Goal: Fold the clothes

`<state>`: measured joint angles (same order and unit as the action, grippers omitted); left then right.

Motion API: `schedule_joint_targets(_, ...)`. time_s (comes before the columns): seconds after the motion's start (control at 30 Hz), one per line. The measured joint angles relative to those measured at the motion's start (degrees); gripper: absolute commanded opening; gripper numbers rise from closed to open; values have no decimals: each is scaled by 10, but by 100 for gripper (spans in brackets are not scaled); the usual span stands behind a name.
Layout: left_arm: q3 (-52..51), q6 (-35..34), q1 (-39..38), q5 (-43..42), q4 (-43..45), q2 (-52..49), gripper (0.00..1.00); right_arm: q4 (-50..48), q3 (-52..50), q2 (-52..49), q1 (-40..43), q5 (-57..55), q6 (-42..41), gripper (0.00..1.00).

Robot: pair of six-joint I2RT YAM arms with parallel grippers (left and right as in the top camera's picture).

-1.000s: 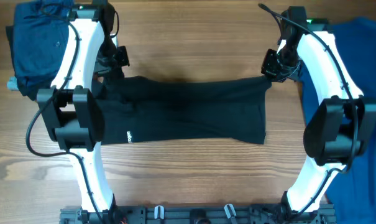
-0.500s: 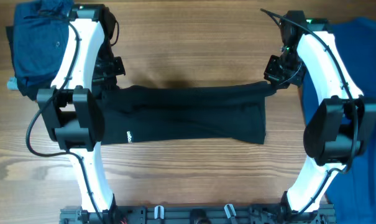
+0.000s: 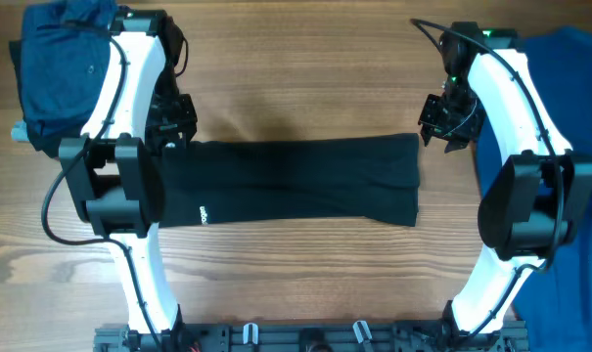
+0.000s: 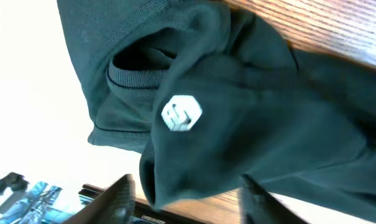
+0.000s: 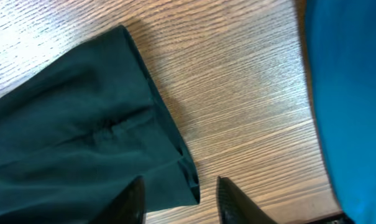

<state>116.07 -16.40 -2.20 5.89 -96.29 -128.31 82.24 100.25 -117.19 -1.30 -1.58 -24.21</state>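
L gripper (image 4: 184,189) jaws apart, nothing pinched, over the collar end. R gripper (image 5: 178,191) also apart, at the far corner. Black shirt (image 3: 296,181) lies flat, a long band across the table (image 3: 296,78). Next fold, imo: regrip both ends evenly, lift together, keep edges aligned.

The white-and-black left arm (image 3: 119,88) and right arm (image 3: 516,88) reach forward, elbows bent. The left end effector (image 3: 174,119) and right end effector (image 3: 440,117) sit inboard of them, jaws parted and gripping nothing.
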Motion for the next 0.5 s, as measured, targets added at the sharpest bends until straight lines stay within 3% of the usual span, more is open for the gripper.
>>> schedule_joint_targets(0.03,0,-3,0,1,0,0,100,-2,0,0,0,0,0,62)
schedule_joint_targets(0.13,0,-5,0,3,0,0,100,-8,0,0,0,0,1,81)
schedule_joint_targets(0.27,0,-5,0,8,2,0,95,-26,0,0,0,1,2,81)
schedule_joint_targets(0.37,-1,-4,-3,27,54,0,100,-53,0,0,0,25,5,81)
schedule_joint_targets(0.5,-2,26,-6,-5,94,0,96,-61,0,0,-3,60,27,82)
